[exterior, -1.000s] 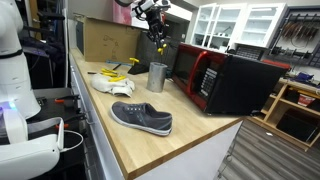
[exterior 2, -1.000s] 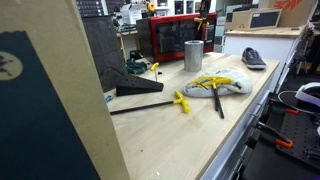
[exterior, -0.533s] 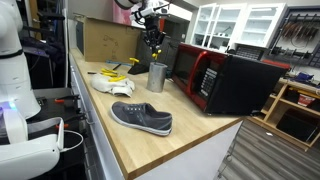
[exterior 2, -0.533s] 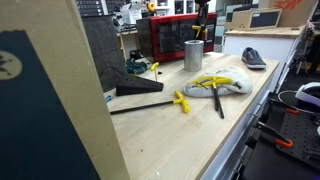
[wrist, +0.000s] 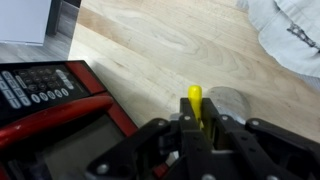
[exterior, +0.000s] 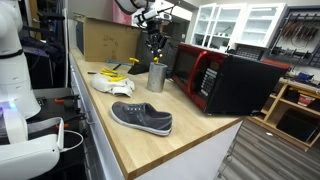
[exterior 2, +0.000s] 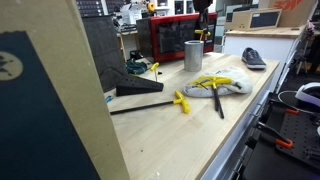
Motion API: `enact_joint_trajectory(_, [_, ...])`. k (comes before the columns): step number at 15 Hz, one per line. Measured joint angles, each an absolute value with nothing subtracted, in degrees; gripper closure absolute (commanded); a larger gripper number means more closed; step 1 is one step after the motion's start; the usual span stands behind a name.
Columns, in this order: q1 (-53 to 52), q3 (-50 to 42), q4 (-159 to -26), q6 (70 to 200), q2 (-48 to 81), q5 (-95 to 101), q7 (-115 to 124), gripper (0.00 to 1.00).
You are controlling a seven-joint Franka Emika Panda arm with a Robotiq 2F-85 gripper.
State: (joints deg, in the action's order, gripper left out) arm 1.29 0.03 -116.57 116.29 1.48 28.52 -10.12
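A slim yellow-handled tool sits low in the centre of the wrist view, clenched between the fingers of the black gripper. In an exterior view the gripper hangs at upper centre, just above a grey metal cylindrical cup standing upright on the light wooden counter. Just right of the cup is a red-and-black microwave. Left of it lies a crumpled white cloth. Toward the lower centre, near the counter's edge, rests a grey slip-on shoe. A brown cardboard box stands behind.
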Motion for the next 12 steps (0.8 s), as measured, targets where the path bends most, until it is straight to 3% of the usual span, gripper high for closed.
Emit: enact_joint_trajectory(12, [-0.6,0.2,-113.1,115.0,8.2,30.8,-9.7,0.96])
